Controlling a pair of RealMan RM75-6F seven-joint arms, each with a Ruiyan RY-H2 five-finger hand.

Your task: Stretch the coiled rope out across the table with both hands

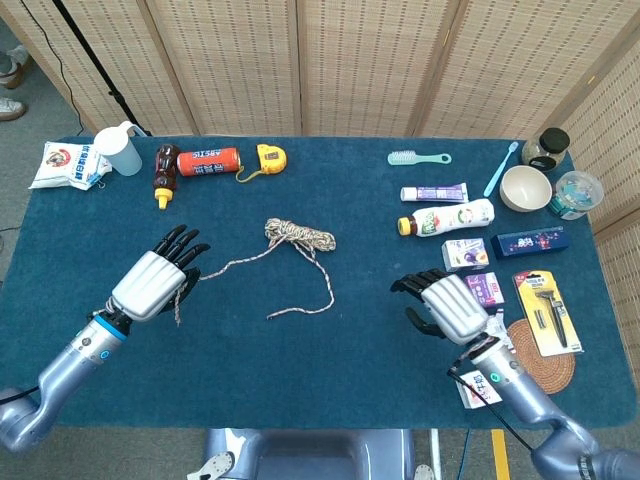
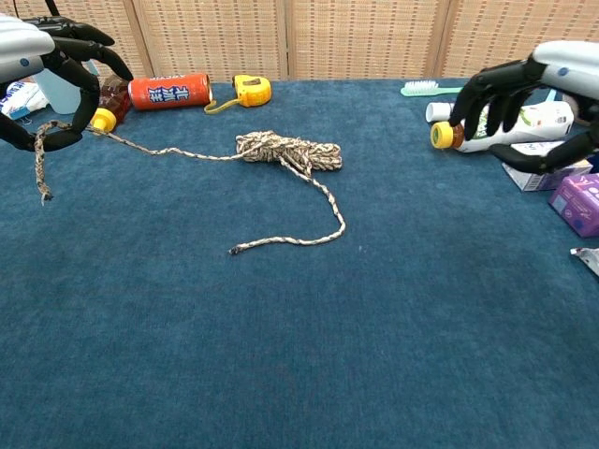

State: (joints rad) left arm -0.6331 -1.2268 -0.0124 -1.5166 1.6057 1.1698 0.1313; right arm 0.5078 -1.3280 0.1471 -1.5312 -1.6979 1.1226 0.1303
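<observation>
Left hand (image 1: 150, 285) pinches rope (image 1: 298, 236) above blue table (image 1: 330, 340); right hand (image 1: 447, 303) spread; wicker screens (image 1: 350, 60) behind.

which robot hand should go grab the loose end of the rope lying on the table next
Right. The right robot hand is empty with fingers apart, on the loose end's side; the left robot hand already holds the rope's other end.

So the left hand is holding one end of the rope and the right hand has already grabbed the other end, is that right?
Not quite. The left hand does hold one end of the rope, but the right hand holds nothing: its fingers are apart in the air. The chest view shows the other end lying loose on the table.
</observation>
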